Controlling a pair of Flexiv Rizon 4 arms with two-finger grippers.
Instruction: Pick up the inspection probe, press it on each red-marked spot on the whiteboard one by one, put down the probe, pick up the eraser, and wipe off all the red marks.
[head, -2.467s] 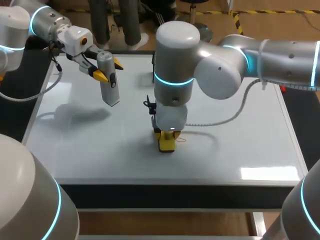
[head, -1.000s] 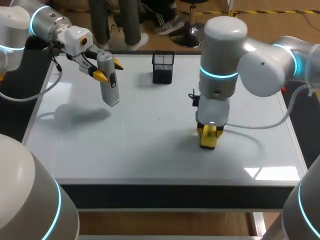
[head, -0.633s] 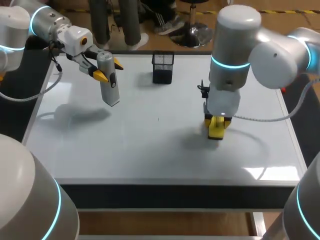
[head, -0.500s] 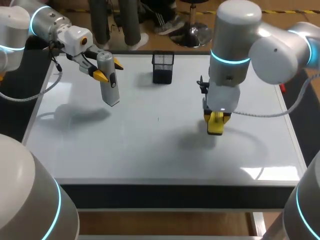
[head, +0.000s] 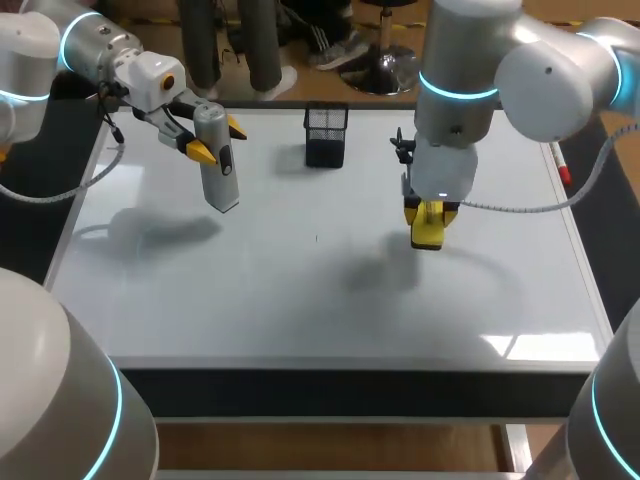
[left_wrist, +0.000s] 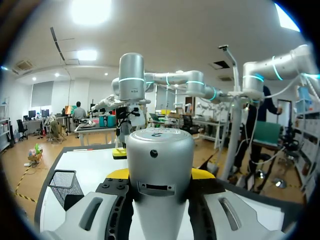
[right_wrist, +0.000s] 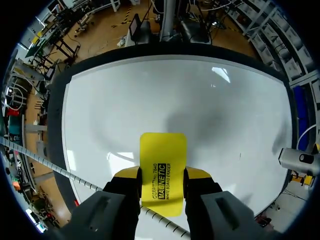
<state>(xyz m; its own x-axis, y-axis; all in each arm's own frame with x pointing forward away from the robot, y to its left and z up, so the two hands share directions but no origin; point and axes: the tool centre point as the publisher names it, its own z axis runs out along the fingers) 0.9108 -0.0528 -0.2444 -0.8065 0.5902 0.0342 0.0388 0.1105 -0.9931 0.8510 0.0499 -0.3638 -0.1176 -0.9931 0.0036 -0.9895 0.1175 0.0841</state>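
The flat, round-cornered yellow eraser (right_wrist: 162, 150), clamped in the right tool (head: 426, 214), is seen carried rightward and seemingly lifted off the glossy whiteboard (head: 300, 300), while the smooth grey cylindrical probe (head: 218, 170) is kept gripped, unmoved, in the left tool (head: 215, 140) above the far-left corner.

The yellow eraser (right_wrist: 162, 170) carries the only clear print: lines of black capital letters run lengthwise along its flat face, with 1 line larger than the rest. On the rounded top of the grey inspection probe (left_wrist: 159, 150) sits 1 small dark mark, perhaps a numeral, too small to tell. In the head view no lettering can be made out on either.
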